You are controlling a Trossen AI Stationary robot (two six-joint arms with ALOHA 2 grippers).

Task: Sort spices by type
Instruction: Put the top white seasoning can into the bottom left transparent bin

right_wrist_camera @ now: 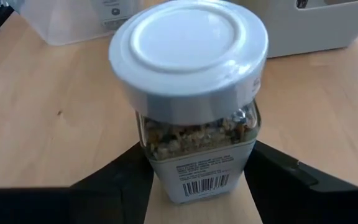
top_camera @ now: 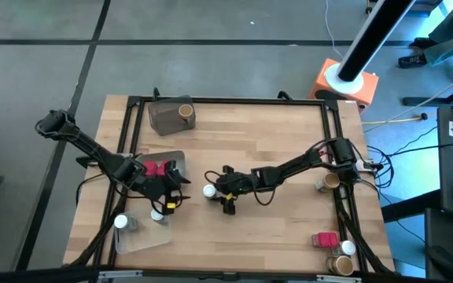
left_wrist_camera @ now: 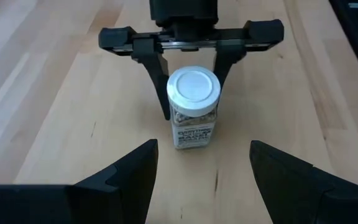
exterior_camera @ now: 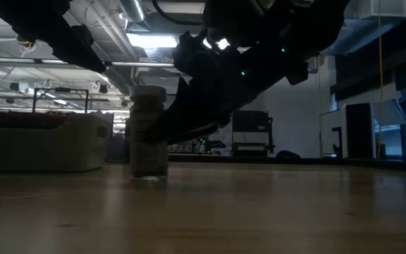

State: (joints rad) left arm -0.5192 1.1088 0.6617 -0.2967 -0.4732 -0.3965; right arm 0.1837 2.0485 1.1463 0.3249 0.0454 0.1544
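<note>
White-capped jar (right_wrist_camera: pixel 194 93) stands upright between right gripper's (top_camera: pixel 209 191) 2 fingers (right_wrist_camera: pixel 114 180).

Bright, even overhead views; dim, backlit low view, silhouetted arms.

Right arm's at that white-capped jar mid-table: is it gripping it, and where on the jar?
The right gripper has its fingers either side of the white-capped jar, at the body at label height. Whether they actually clamp it cannot be told. The left gripper holds nothing.

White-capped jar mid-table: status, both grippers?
Right gripper astride the white-capped jar, fingers at its sides, contact unclear. Jar upright on the table. Left gripper open, empty, facing it. Nothing between them.
</note>
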